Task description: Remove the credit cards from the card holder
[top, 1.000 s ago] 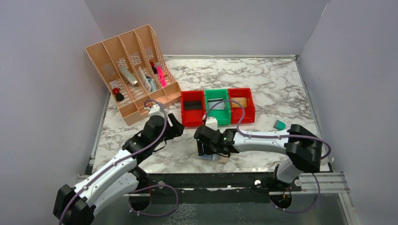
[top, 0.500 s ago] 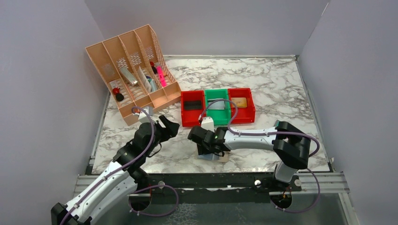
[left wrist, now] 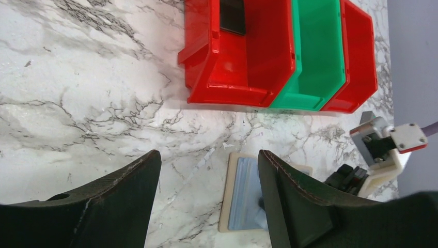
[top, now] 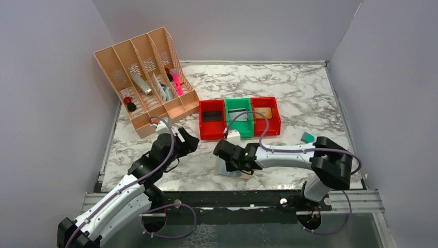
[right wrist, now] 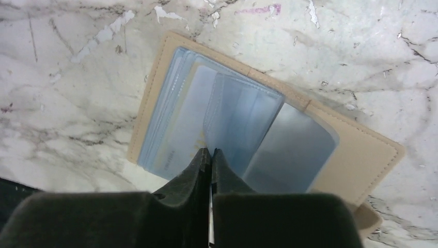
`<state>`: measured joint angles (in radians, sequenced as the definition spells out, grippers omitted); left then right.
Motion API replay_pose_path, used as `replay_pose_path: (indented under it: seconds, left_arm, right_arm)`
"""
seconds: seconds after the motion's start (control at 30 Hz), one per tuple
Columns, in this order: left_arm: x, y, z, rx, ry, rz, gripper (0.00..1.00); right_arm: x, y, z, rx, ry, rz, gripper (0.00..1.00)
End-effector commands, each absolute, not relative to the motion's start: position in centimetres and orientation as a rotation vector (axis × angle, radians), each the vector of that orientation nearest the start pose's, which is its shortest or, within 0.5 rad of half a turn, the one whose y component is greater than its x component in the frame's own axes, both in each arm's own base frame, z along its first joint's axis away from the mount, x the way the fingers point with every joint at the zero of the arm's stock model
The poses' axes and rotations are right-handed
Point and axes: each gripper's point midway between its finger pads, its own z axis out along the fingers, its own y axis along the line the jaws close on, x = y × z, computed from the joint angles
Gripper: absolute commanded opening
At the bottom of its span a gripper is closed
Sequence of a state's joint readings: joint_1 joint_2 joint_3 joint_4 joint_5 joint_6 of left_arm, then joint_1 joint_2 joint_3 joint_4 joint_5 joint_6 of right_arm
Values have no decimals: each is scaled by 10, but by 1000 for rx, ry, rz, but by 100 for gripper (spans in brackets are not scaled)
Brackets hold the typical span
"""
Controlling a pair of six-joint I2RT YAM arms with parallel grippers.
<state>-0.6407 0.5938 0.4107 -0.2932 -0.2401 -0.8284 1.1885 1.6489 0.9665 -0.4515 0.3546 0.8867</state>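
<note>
The card holder [top: 223, 170] lies open on the marble by the table's near edge, tan outside [right wrist: 356, 150], with pale blue-grey sleeves inside. A pale credit card [right wrist: 181, 137] shows through the left sleeves. My right gripper [right wrist: 210, 151] is shut, its tips pinched at the lower edge of the middle sleeve, which stands up. A thin white sliver sits between the fingers; I cannot tell if it is card or sleeve. My left gripper [left wrist: 209, 154] hangs open and empty above the marble, just left of the card holder [left wrist: 243, 194].
Three bins stand in a row behind the holder: red [top: 205, 135] holding a black card [top: 210, 115], green [top: 239, 133] and red [top: 268, 130]. A peach desk organizer [top: 147, 77] fills the back left. A small teal object [top: 308, 137] lies at the right.
My right gripper's jaws have closed over the open card holder. The left arm has barely moved and hovers left of the holder, still open.
</note>
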Motion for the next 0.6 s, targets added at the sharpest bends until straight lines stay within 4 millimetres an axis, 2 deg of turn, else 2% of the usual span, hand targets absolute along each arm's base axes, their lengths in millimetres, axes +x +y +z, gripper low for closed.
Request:
replay_pose_path:
  seconds: [0.0,0.13,0.27,0.37,0.57]
  left_arm:
    - [219,-161,136,-293,2095,-719,73]
    - [218,-169,132,-259,2125,-740,73]
    - [214,-188,134,-160,2120,-841,73]
    - [210,-204,136,-89,2119,-938,73]
    - [204,-227,129,36,2175,-1032,72]
  right_arm:
    - [168,325,57,-328,2514,440,3]
    - [169,329,79,-342,2470,556,1]
    - [163,327,87,-325,2452,670,1]
    - [161,319,82,-299,2441,734,2]
    - [165,291,57,-127,2495,769,3]
